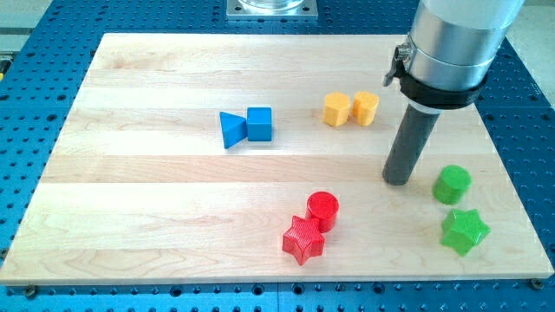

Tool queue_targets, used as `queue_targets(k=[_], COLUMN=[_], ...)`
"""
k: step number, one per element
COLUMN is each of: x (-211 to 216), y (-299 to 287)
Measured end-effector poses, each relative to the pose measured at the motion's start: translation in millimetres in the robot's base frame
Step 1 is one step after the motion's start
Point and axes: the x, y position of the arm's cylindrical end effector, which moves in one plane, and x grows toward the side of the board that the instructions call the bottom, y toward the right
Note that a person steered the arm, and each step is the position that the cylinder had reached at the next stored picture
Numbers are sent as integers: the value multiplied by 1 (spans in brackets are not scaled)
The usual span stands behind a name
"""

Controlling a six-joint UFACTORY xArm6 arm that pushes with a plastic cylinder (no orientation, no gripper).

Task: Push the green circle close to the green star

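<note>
My tip (398, 180) down on pale wooden board (156, 217), just left of green round block (453, 184), small gap between. No claws on dark rod, holds nothing. Green star block (465, 230) sits just below green round one, near view's right edge. Red round block (323, 209) touches red star block (303, 239). Blue triangle block (231, 129) beside blue cube (259, 124). Two yellow blocks (350, 109) side by side.
</note>
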Motion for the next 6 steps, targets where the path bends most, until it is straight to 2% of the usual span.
queue_targets(k=[1, 2, 4, 6], x=[-22, -20, 54, 54], y=[15, 58, 33, 7])
